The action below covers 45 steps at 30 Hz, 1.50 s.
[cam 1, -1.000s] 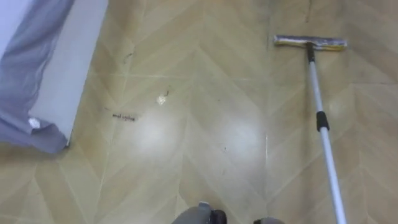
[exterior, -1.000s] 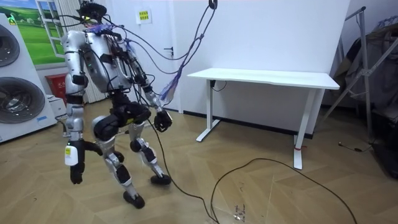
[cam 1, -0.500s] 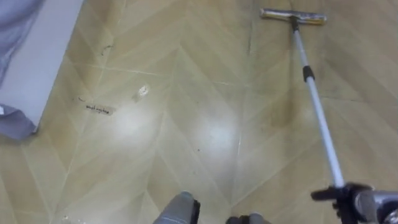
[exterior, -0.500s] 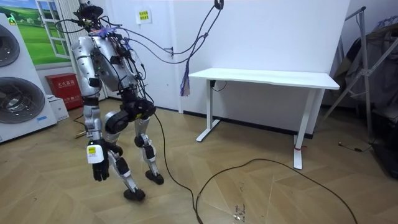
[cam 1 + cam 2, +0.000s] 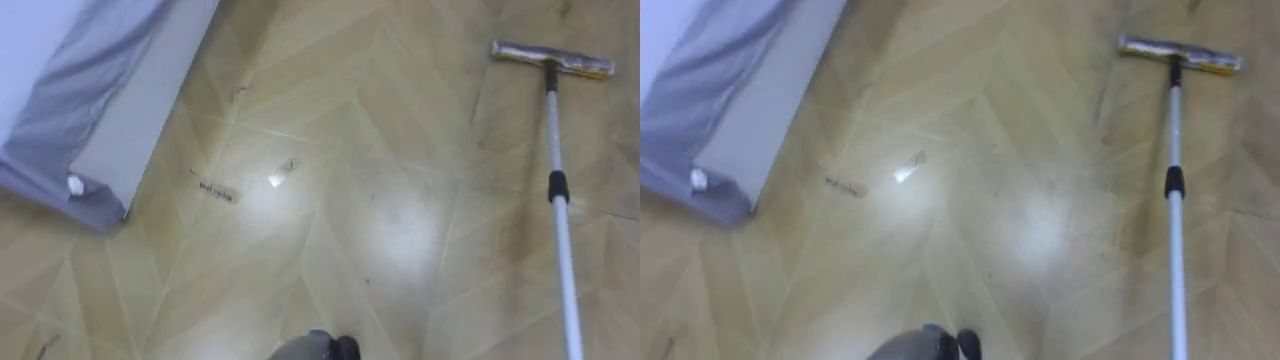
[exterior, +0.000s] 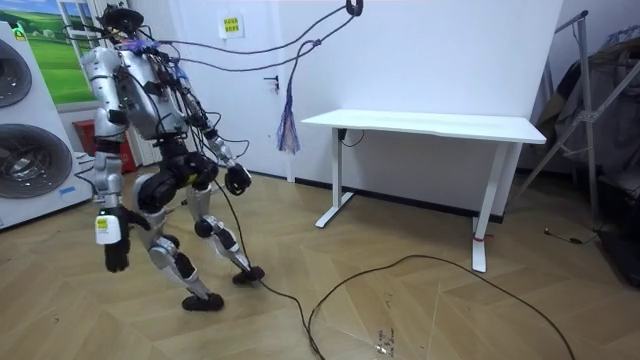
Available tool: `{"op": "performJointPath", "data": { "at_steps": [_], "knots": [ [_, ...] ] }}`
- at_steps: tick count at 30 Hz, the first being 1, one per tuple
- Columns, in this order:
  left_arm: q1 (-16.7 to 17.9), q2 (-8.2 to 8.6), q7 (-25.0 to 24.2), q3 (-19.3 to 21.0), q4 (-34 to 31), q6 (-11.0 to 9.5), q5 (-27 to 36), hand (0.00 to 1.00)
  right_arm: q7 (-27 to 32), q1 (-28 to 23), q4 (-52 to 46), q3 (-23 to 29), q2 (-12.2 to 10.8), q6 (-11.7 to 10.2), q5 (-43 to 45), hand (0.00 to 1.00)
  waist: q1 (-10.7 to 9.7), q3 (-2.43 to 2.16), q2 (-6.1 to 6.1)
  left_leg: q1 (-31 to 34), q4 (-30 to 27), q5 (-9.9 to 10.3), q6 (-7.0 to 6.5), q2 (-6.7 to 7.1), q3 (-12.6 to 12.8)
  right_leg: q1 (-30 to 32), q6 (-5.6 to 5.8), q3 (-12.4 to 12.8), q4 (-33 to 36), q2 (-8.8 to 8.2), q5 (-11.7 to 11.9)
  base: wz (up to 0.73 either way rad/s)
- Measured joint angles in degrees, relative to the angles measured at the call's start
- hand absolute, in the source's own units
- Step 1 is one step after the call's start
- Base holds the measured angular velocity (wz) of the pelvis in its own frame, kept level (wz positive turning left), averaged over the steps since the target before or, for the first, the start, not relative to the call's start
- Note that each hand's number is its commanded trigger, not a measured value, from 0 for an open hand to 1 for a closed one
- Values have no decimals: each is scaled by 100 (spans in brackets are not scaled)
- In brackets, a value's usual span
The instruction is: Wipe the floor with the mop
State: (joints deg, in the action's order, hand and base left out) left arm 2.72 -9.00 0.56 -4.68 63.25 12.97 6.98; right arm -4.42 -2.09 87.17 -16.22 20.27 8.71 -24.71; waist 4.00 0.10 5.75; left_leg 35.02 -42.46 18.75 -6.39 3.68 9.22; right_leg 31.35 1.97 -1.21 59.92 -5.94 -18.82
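- The mop (image 5: 558, 200) lies on the wooden floor (image 5: 400, 150) on the right of the eye views. Its flat head (image 5: 552, 59) rests on the boards at the top right.
- The mop's pale handle, which has a dark collar partway along, runs from the head straight down to the bottom edge. No hand shows on the stretch in view.
- A white and grey object (image 5: 130, 100) fills the upper left corner of the eye views; what it is cannot be told.
- A small white scrap (image 5: 276, 180) and a short dark mark (image 5: 215, 190) lie on the floor near that object, well apart from the mop.
- In the room view the robot stands with bent knees and feet apart, close to the washing machines (image 6: 35, 150) and well away from the white table (image 6: 430, 125).
- Its left hand (image 6: 116, 255) hangs low at the room view's left, and its right hand (image 6: 238, 180) sits at hip height.
- Both hands are too small to tell how the fingers are set or whether they hold anything.
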Motion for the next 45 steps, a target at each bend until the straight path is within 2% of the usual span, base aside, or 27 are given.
{"op": "performJointPath", "data": {
  "at_steps": [1,2,4,5,6,7,10,11,13,17,19,21,22,24,25,26,27,29,31,34,37,38,40,41,42,43,45],
  "knots": [
    [-35,36,55,-7,-42,-90,49,0,81,-92,-31,-2,-59,4,-5,100,-53,-20,51,-122,117,46,-69,26,-231,207,24,100,243,29,180,-68],
    [-50,54,99,-3,-57,-143,108,0,129,-91,-66,-2,-111,6,-2,100,-48,-25,99,-152,158,56,-71,43,-396,337,5,146,285,61,88,-118],
    [-35,187,183,42,-83,-205,267,0,302,38,-127,-51,-280,14,223,100,-60,79,148,-274,365,34,-33,50,-913,866,-9,182,-381,165,-352,-142],
    [-10,205,183,39,-81,-203,298,0,341,71,-168,-53,-300,26,328,100,-54,81,150,-278,395,21,8,49,-999,953,-15,184,-836,167,-350,-128],
    [77,171,194,43,-59,-195,379,0,426,165,-307,-43,-350,105,623,100,-92,86,117,-235,386,46,236,32,-1066,942,-20,232,-1917,155,-131,-96],
    [131,159,278,86,17,-130,355,0,482,283,-358,-29,-387,201,900,100,-172,96,80,-232,248,254,568,-50,-1105,929,-197,-39,-1998,92,229,-67],
    [134,56,326,197,30,-55,404,0,488,785,-347,109,-413,628,1030,100,-118,110,34,-233,60,397,780,-246,-1134,863,-341,-711,-1774,71,163,14],
    [134,19,338,190,41,-34,502,0,468,975,-272,192,-368,690,1076,100,-42,119,-14,-237,3,404,793,-287,-1134,862,-343,-806,-1684,63,162,29],
    [155,-236,374,97,113,108,969,0,330,1799,-217,213,2,893,1135,100,293,129,-316,-61,-522,392,816,-332,-1191,854,-584,-957,-1430,50,-9,26],
    [258,-652,522,-133,20,162,1107,0,194,2963,-468,170,732,567,1194,100,624,198,-669,701,-2033,94,939,-452,-1263,938,-782,-1089,-1020,122,-545,38],
    [489,-734,531,-243,-208,208,1081,0,47,3338,-518,60,884,596,1108,100,838,195,-814,1082,-2806,-481,880,-585,-1233,750,-865,-970,-893,329,-809,60],
    [551,-731,469,-321,-244,208,1032,0,12,3293,-466,131,865,690,823,100,895,204,-994,1142,-2321,-262,805,-470,-1087,643,-868,-755,-946,340,-865,87],
    [546,-698,350,-336,-247,199,999,0,-10,3151,-482,212,888,677,689,100,911,214,-1024,1140,-1576,-177,810,-391,-939,533,-796,-687,-1077,348,-832,83],
    [534,-632,175,-331,-257,177,875,0,-59,2917,-486,238,904,620,656,100,953,212,-922,1122,-327,-231,789,-268,-812,375,-710,-613,-1329,365,-796,54],
    [544,-596,108,-328,-235,177,834,0,-76,2748,-473,242,871,585,633,100,974,189,-842,1096,112,-522,524,-196,-742,298,-659,-511,-1439,370,-802,17],
    [531,-585,84,-321,-186,174,831,0,-90,2648,-468,240,842,557,628,100,967,183,-809,1043,133,-516,414,-202,-638,264,-593,-417,-1443,376,-832,26],
    [413,-519,56,-305,-109,210,775,0,-141,2346,-467,194,829,506,593,100,917,155,-666,978,68,-406,204,-241,-458,220,-495,-341,-1365,345,-885,31],
    [269,-443,40,-293,-122,168,574,0,-160,1832,-421,186,740,471,458,100,895,150,-553,821,-41,-213,48,-234,-142,279,-351,-294,-878,153,-869,16],
    [50,-282,39,-277,-128,19,580,0,-123,1304,-230,44,572,441,495,100,753,45,-362,643,-192,71,-68,-167,39,384,-75,-220,-271,-20,-658,-14],
    [-111,-229,33,-208,-144,-178,583,0,136,857,-259,3,178,275,740,100,332,-19,-205,518,-360,106,-96,-18,-2,387,-12,-136,124,-95,-365,-8],
    [-95,-35,50,-225,-152,-234,586,0,371,650,-286,-2,-124,233,738,100,217,12,-31,243,-289,106,-96,22,-288,583,61,94,453,22,332,-46],
    [-77,-4,57,-240,-158,-239,585,0,424,634,-317,-20,-162,233,725,100,216,16,7,195,-247,107,-96,39,-438,614,77,127,433,51,324,-77],
    [-8,74,179,-281,-157,-248,593,0,548,632,-567,-76,-246,198,743,100,213,35,34,68,76,123,-65,128,-958,873,46,98,-246,115,-186,-83],
    [7,98,224,-273,-152,-245,604,0,569,632,-614,-93,-249,193,753,100,224,37,33,28,161,126,-57,146,-1037,911,63,89,-582,116,-246,-66],
    [35,121,311,-266,-145,-244,608,0,622,632,-683,-100,-267,193,800,100,224,47,1,-36,302,127,33,215,-1281,926,29,120,-1415,108,-278,-41],
    [74,110,356,-236,-126,-242,601,0,669,658,-718,-82,-306,201,973,100,243,97,-63,-47,277,194,169,208,-1306,865,-89,39,-1893,80,39,-27],
    [116,107,391,-193,-121,-202,584,0,677,729,-718,-21,-331,274,1093,100,234,107,-76,-32,148,284,342,103,-1321,767,-250,-309,-1805,70,-2,12]
  ]
}}
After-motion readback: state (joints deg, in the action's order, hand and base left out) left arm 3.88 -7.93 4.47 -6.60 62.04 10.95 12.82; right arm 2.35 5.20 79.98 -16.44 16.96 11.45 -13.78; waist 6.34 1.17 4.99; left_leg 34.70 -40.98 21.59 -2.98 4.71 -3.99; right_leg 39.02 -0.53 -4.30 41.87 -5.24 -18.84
